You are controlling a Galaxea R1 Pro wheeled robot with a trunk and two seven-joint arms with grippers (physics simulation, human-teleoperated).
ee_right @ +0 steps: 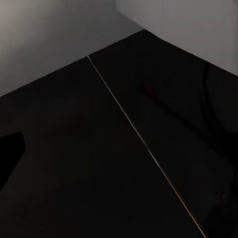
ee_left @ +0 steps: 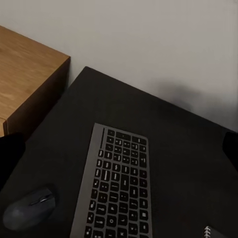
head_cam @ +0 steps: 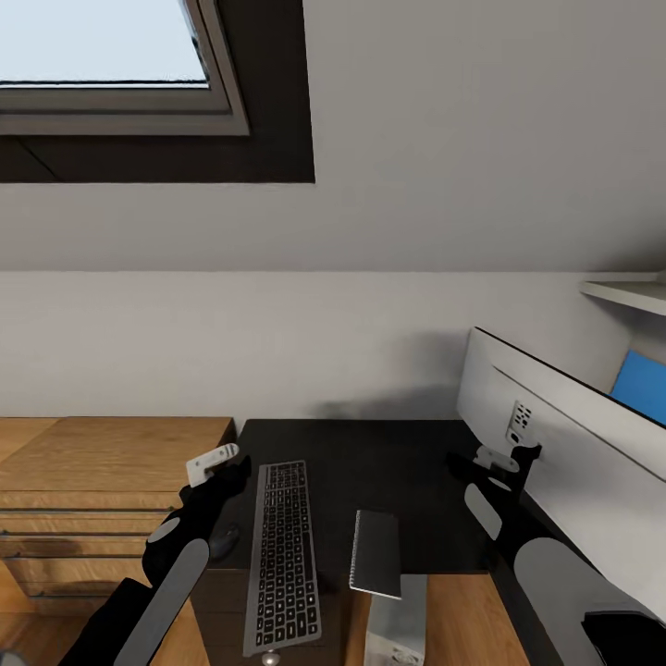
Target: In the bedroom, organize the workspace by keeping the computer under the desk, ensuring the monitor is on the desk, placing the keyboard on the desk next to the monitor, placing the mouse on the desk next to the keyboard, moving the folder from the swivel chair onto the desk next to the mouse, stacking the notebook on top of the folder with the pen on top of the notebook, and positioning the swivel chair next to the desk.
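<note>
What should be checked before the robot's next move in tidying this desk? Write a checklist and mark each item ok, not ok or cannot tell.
1. Keyboard lies on the desk: ok.
2. Mouse is on the desk beside the keyboard: ok.
3. Computer is under the desk: ok, its light case shows below the front edge.
4. Notebook is stacked on the folder: not ok, it lies straight on the desk top.
5. Left gripper is free to grasp: ok, it is open above the desk with nothing held.
6. Right gripper is open: cannot tell.
</note>
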